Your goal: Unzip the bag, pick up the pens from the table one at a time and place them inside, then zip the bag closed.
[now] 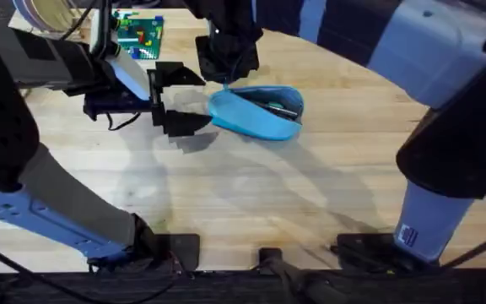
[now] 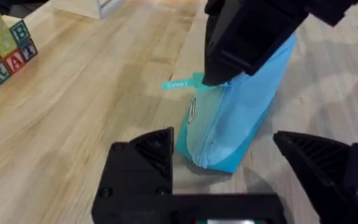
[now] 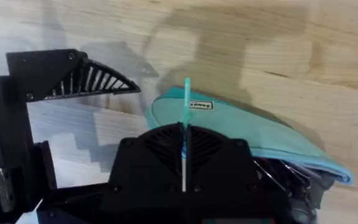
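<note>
The light blue bag (image 1: 256,114) lies on the bench (image 1: 251,203) with pens (image 1: 278,106) visible in its part-open mouth. The right pincer (image 3: 185,149) is clamped on the teal pull tab (image 2: 179,84); the left pincer (image 2: 222,165), fingers apart, straddles the bag's near end. To close well, judge that the left should pinch the fabric while the right draws the tab straight along the zipper.
</note>
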### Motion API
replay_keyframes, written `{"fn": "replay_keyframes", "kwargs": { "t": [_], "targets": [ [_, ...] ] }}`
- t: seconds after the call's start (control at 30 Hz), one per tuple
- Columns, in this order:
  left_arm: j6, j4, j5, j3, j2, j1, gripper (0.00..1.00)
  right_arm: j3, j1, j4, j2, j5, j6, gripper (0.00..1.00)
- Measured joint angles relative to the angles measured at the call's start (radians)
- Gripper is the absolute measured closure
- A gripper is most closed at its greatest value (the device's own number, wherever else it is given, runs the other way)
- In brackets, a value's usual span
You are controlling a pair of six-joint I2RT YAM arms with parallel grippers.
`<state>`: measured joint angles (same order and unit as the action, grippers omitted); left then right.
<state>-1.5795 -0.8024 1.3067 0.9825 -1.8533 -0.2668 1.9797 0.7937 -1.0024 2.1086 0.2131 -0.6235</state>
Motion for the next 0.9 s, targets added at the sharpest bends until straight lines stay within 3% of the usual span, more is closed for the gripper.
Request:
{"fn": "replay_keyframes", "kwargs": {
  "t": [0.27, 0.63, 0.9],
  "targets": [
    [0.000, 0.041, 0.045, 0.000, -0.011, 0.004, 0.008, 0.000, 0.000, 0.000, 0.000, 0.000, 0.000, 0.972],
    [0.000, 0.048, 0.059, 0.000, -0.072, 0.076, 0.008, 0.000, 0.000, 0.000, 0.000, 0.000, 0.000, 0.972],
    [0.000, 0.048, 0.091, 0.000, -0.072, 0.079, 0.008, 0.000, 0.000, 0.000, 0.000, 0.000, 0.000, 0.971]
  ]
}}
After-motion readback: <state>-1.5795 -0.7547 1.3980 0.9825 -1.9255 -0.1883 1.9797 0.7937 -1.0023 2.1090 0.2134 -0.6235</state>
